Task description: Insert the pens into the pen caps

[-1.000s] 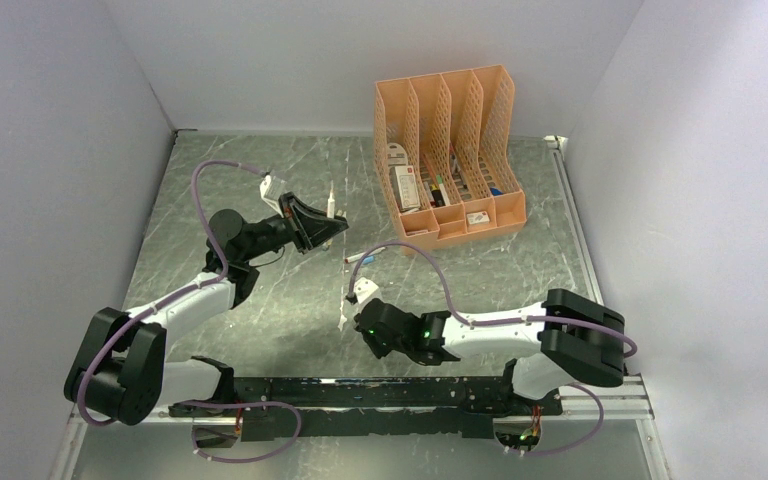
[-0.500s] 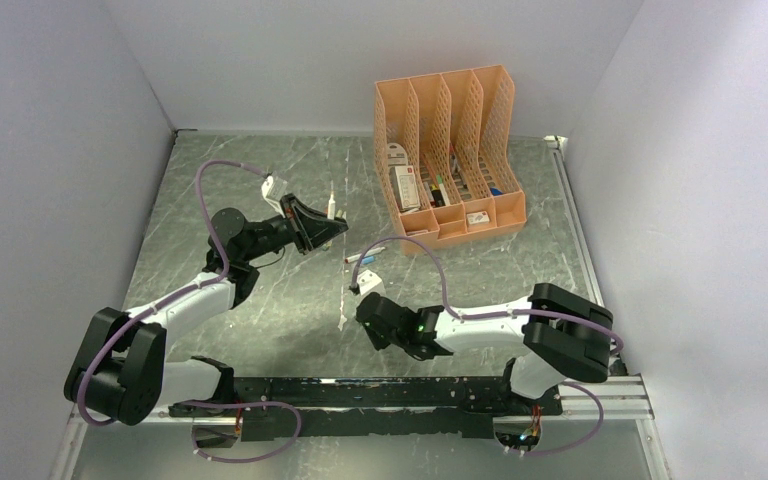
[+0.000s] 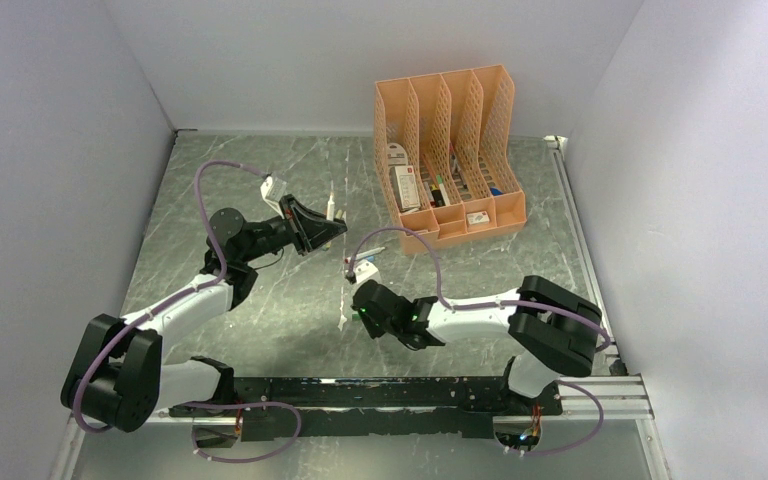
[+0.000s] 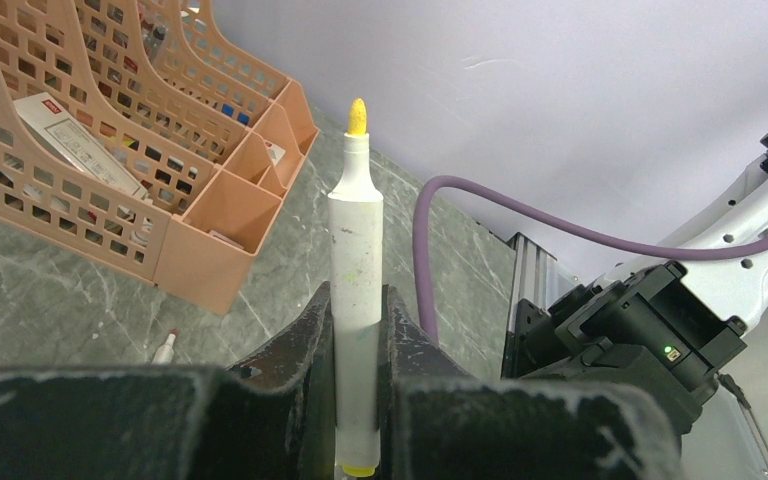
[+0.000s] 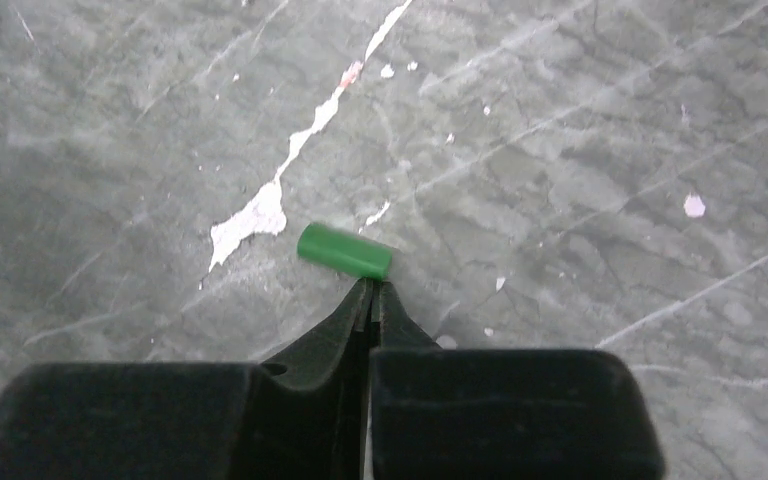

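Pen [image 4: 356, 250] with a yellow tip stands upright in the middle of the left wrist view, clamped between the nearly closed fingers of the left gripper [image 4: 357, 305]. At lower centre of its own view the right gripper [image 5: 372, 292] is closed tight and empty, its tips just beside a green cap [image 5: 344, 251] lying on the grey table [image 5: 610, 150]. A peach organiser [image 4: 195, 255] fills the upper left behind the pen.

- Your left arm [image 3: 175, 305] and right arm [image 3: 475, 315] wear smooth white shells, broken by chunky matte-black joint housings.
- A thin purple cable [image 3: 222, 164] loops out behind each set of jaws and runs back along the arm.
- Your left gripper [image 4: 357, 300] and right gripper [image 5: 372, 292] have black wedge-shaped fingers, scuffed whitish along the edges behind the jaws.
- A small green light [image 4: 669, 351] glows on the black block behind the right jaws.
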